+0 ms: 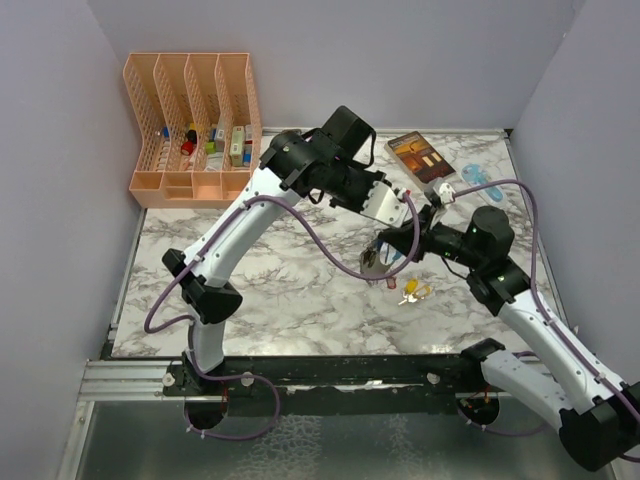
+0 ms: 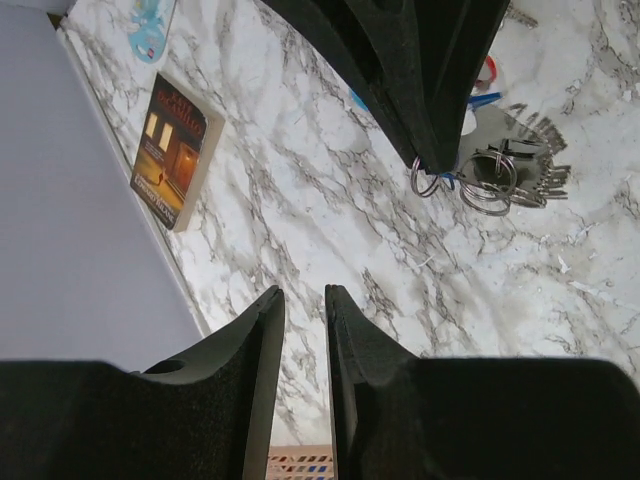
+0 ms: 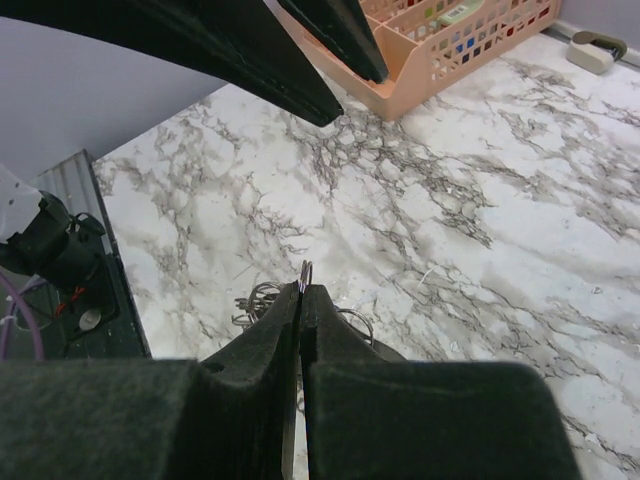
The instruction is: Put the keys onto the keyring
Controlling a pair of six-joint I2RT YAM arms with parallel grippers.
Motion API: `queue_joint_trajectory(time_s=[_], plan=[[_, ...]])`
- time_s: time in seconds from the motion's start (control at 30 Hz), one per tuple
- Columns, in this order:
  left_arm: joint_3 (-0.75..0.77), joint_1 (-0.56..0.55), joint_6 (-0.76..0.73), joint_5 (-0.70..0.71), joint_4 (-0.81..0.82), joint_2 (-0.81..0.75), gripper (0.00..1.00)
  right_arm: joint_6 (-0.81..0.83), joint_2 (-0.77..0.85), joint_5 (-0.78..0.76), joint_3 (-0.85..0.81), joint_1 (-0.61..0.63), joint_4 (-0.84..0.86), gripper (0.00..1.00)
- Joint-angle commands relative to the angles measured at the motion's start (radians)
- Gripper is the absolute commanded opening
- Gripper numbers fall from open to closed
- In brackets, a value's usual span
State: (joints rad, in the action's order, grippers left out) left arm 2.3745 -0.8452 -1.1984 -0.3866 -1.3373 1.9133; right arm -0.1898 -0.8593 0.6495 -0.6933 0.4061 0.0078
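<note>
My right claw (image 3: 302, 292) is pinched shut on only the thin wire of the keyring (image 2: 500, 180), its bunch high over mid-counter (image 3: 450, 200), while my left claw (image 2: 305, 295) hangs near, barely parted and empty, so a nudge from it could twist the ring loose.

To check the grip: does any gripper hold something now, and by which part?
The right gripper pinches the keyring by the rim of a thin metal ring, between its fingertips. The left gripper, slightly open, holds nothing.
</note>
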Motion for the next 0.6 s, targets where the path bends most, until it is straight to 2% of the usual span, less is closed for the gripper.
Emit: queue_joint_trajectory(time_s=[0.0,0.17,0.37,0.57], plan=[[-0.006,0.017,0.025,-0.11,0.021,-0.044,0.26,0.004,0.055,-0.056,0.008,0.005,0.085,0.02],[0.005,0.058,0.075,-0.212,0.072,-0.048,0.26,-0.027,0.139,-0.133,0.078,0.005,0.233,0.02],[-0.011,0.116,0.201,-0.344,0.166,-0.051,0.26,-0.098,0.208,-0.22,0.203,0.005,0.466,0.02],[-0.149,0.137,0.22,-0.387,0.201,-0.079,0.27,-0.103,0.161,-0.179,0.19,0.005,0.467,0.02]])
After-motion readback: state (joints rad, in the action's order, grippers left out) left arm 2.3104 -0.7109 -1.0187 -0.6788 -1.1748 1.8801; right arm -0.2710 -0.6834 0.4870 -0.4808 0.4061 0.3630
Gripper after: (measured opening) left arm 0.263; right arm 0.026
